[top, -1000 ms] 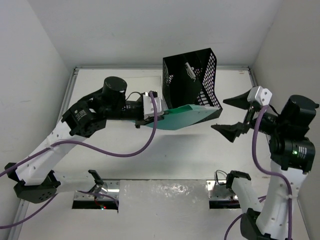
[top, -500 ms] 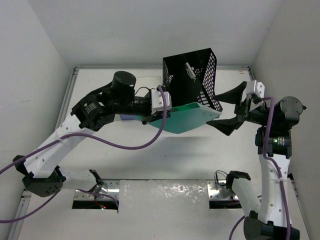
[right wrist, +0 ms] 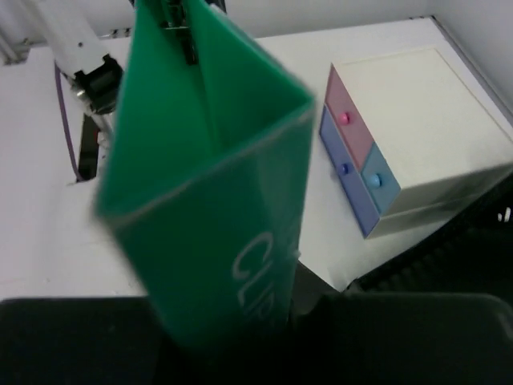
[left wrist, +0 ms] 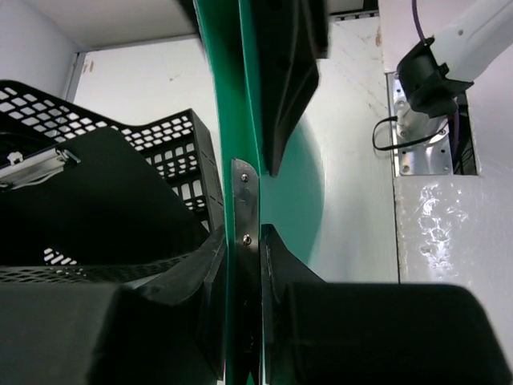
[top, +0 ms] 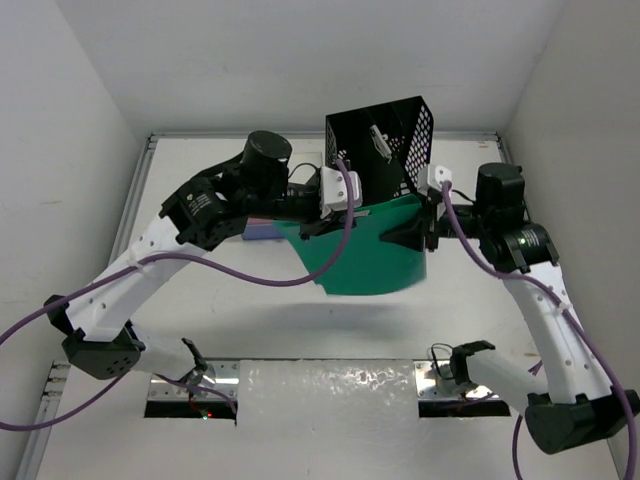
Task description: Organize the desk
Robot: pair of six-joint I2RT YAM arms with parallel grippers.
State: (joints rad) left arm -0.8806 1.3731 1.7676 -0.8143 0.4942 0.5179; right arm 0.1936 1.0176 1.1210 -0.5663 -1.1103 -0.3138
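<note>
A green plastic clip folder [top: 365, 260] hangs above the white desk [top: 200, 300], just in front of the black mesh file rack [top: 375, 150]. My left gripper [top: 318, 222] is shut on the folder's top edge; in the left wrist view that edge [left wrist: 239, 120] runs straight between the closed jaws [left wrist: 243, 233]. My right gripper [top: 412, 237] has closed on the folder's right edge. In the right wrist view the folder [right wrist: 208, 200] fills the middle and partly hides the fingertips.
The rack [left wrist: 104, 184] stands at the back of the desk with a metal clip [top: 378, 140] inside. A small cream box with pink and blue drawers [right wrist: 417, 136] sits beside it, mostly under my left arm [top: 258, 232] from above. Walls close in on three sides.
The right arm swung left and its wide-open jaws closed on the folder's right edge. The left arm moved right, and the folder swung down and toward the front.
</note>
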